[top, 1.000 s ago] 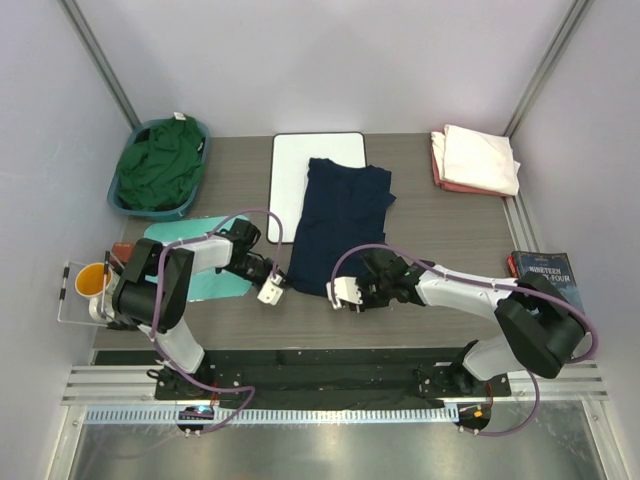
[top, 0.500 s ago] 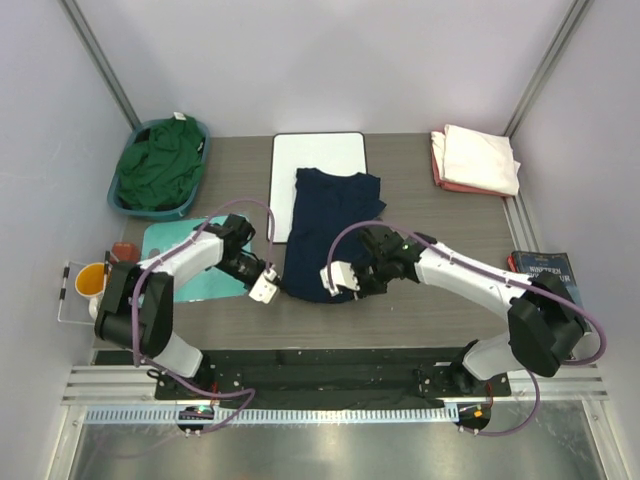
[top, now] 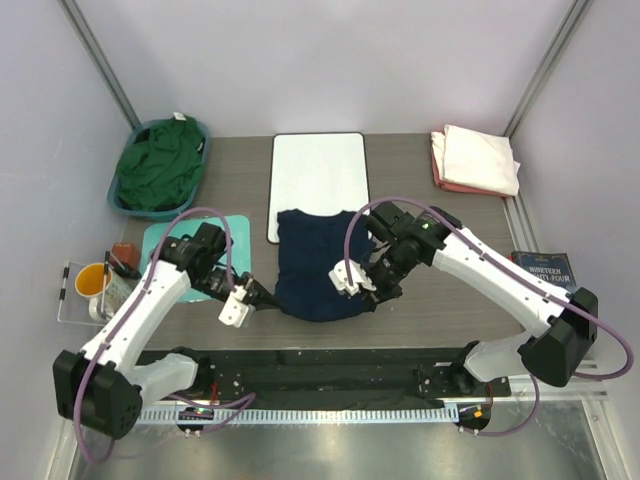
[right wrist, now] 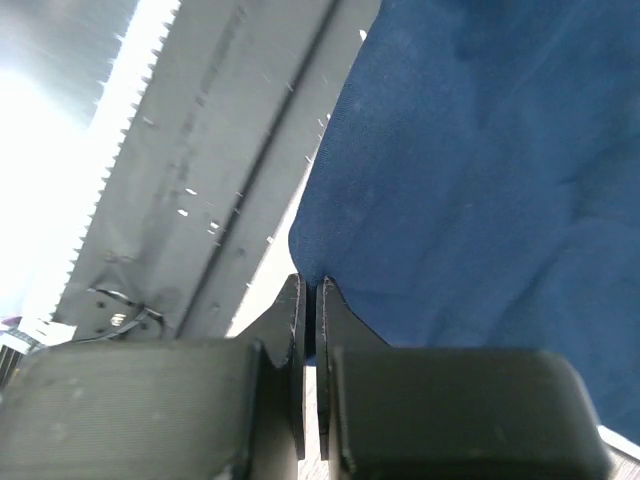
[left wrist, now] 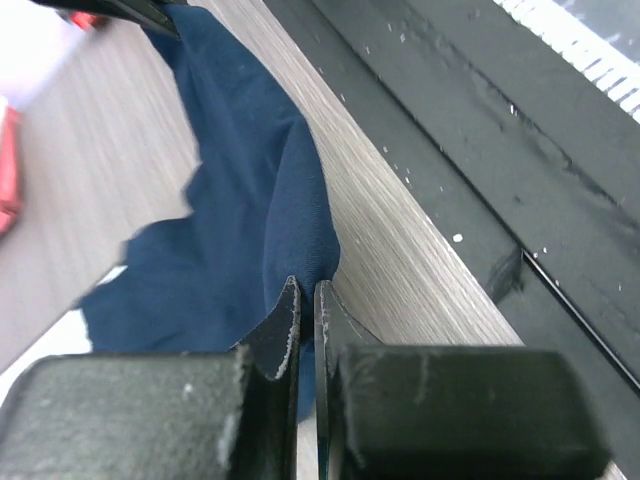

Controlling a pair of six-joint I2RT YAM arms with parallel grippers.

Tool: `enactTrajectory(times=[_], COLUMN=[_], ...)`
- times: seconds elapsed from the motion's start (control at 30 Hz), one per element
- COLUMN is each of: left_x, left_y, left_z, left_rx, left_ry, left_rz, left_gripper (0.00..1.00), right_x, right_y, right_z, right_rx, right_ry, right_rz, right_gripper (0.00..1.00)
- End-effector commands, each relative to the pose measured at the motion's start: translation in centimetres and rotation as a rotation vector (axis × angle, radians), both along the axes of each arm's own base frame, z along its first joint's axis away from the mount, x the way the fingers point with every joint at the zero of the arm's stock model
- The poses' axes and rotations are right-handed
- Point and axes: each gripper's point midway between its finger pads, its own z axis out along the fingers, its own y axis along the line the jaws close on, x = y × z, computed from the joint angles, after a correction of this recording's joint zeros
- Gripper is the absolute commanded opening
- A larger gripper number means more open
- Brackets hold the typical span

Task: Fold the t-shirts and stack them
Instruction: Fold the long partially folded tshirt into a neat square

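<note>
Top external view: both arms hold the navy shirt (top: 318, 265) by its near edge, the left claw (top: 255, 298) at the left corner and the right claw (top: 352, 284) at the right. Left wrist view: the fingers (left wrist: 290, 315) are pressed together on a fold of blue cloth (left wrist: 240, 230), so this claw is closed and gripping the shirt. Right wrist view: same reading, with the fingers (right wrist: 292, 305) pinched on the cloth edge (right wrist: 480, 170) and the front rail behind it. Change over the last second: the shirt lay long and narrow, reaching well up the white board (top: 318, 170). It now covers only the board's near strip and sits shorter and wider, close to the near table edge. The left claw has moved outward and toward the base side, and the right claw has risen with the cloth. Judgement: the shirt's near edge was lifted well off the table and drawn toward the arms, which is a lift and not a fold, since no layer is turned over yet. The near corners are lifted. Elsewhere, the cream shirt (top: 482, 158) rests folded on the pink shirt (top: 438, 165) at the far right. The green shirt (top: 160, 162) is bunched in the blue basket (top: 199, 187) at the far left. Task status: two shirts look stacked, the navy shirt is in hand, and the green shirt is untouched. Next comes folding the navy shirt. The risk is cloth slipping from a shallow edge pinch.
</note>
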Motion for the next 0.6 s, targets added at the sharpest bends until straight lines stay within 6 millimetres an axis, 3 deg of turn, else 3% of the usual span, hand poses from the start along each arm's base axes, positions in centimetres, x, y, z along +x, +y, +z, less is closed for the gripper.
enactTrajectory(times=[0.0, 0.1, 0.13, 0.2, 0.23, 0.3, 0.33, 0.4, 0.43, 0.57], left_x=[-5.2, -4.5, -2.7, -0.6, 2.7, 5.9, 8.7, 11.2, 12.5, 15.8], left_y=[0.2, 0.1, -0.5, -0.7, -1.6, -1.9, -2.4, -2.6, -2.6, -2.8], left_z=[3.0, 3.5, 3.9, 3.5, 4.5, 3.5, 4.9, 5.3, 4.3, 4.1], left_rx=[-0.176, -0.175, -0.193, -0.159, -0.196, -0.157, -0.188, -0.164, -0.139, -0.109], left_ry=[-0.210, -0.254, -0.338, -0.294, -0.424, -0.390, -0.496, -0.533, -0.503, -0.537], left_rz=[-0.212, -0.183, -0.166, -0.068, -0.029, 0.090, 0.127, 0.174, 0.183, 0.205], left_gripper=[0.00, 0.00, 0.00, 0.00, 0.00, 0.00, 0.00, 0.00, 0.00, 0.00], right_x=[-3.7, -2.9, -1.6, 0.8, 2.4, 5.3, 7.0, 9.9, 11.6, 16.2], right_y=[-0.4, -0.2, -0.5, -0.2, -0.4, 0.1, -0.1, -0.1, -0.4, -0.7], right_z=[4.4, 4.1, 3.4, 2.5, 2.0, 1.8, 1.8, 1.9, 1.9, 2.5], right_rx=[0.070, 0.067, 0.028, 0.021, -0.010, 0.021, 0.022, 0.028, 0.021, 0.032], right_ry=[0.097, 0.049, -0.012, -0.120, -0.190, -0.287, -0.329, -0.417, -0.455, -0.558], right_rz=[0.062, 0.055, 0.037, 0.025, -0.003, -0.031, -0.076, -0.102, -0.145, -0.188], right_gripper=[0.01, 0.01, 0.01, 0.01, 0.01, 0.01, 0.01, 0.01, 0.01, 0.01])
